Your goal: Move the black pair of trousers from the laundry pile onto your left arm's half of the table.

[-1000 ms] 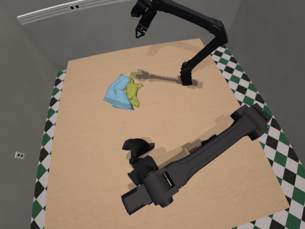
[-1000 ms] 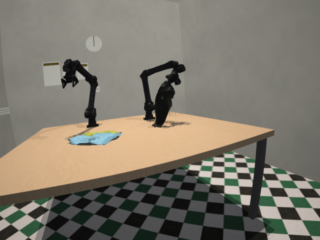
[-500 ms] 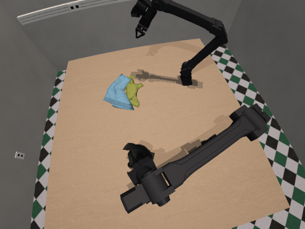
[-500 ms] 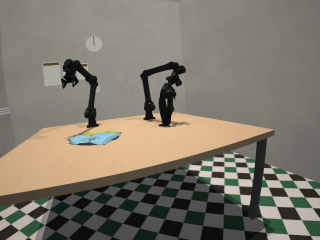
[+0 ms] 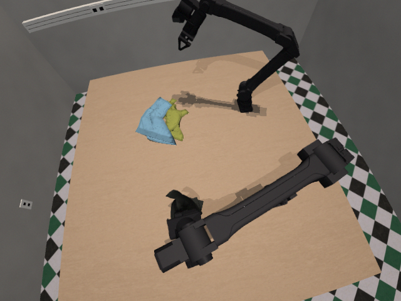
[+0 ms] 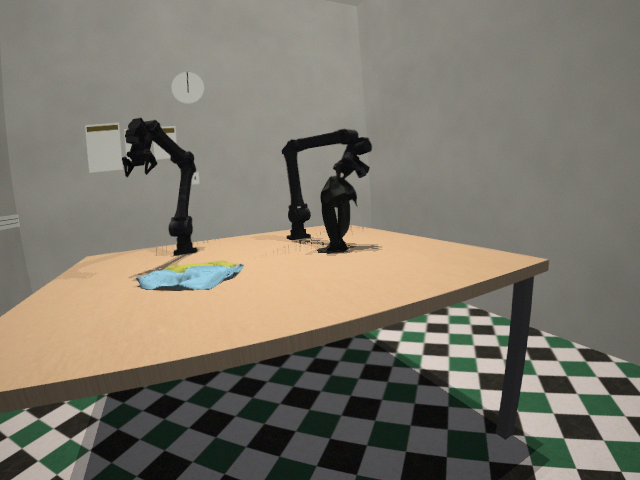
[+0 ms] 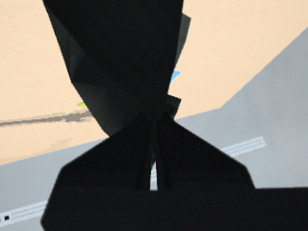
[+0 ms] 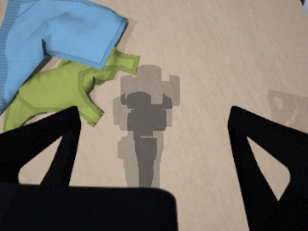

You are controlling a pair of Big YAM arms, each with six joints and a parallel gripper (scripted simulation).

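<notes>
Black cloth trousers (image 5: pixel 182 203) (image 6: pixel 338 192) (image 7: pixel 120 53) are held up by the left gripper (image 5: pixel 185 214) (image 6: pixel 341 174) (image 7: pixel 153 115), well apart from the light-blue cloth garment (image 5: pixel 153 121) (image 6: pixel 199 277) (image 7: pixel 176 76) (image 8: pixel 72 31).

The left gripper's fingers are clamped on the trousers, which are hung on the left arm's side of the blue garment, their lower end reaching the pale wooden table (image 5: pixel 109 194) (image 6: pixel 310 304) (image 7: pixel 29 63) (image 8: pixel 207 48). Partly covered by the blue garment, a yellow-green cloth garment (image 5: pixel 173 118) (image 6: pixel 227 264) (image 7: pixel 82 105) (image 8: pixel 53 89) is laid on the table. The right gripper (image 5: pixel 183 47) (image 6: pixel 138 173) (image 8: pixel 154 115) is held above the level of the blue garment, its fingers spread wide apart with nothing gripped. The trousers have not been released.

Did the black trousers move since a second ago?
Yes. In the exterior view, the bottom of the black trousers has swung to the picture's right, toward the table leg's side.
</notes>
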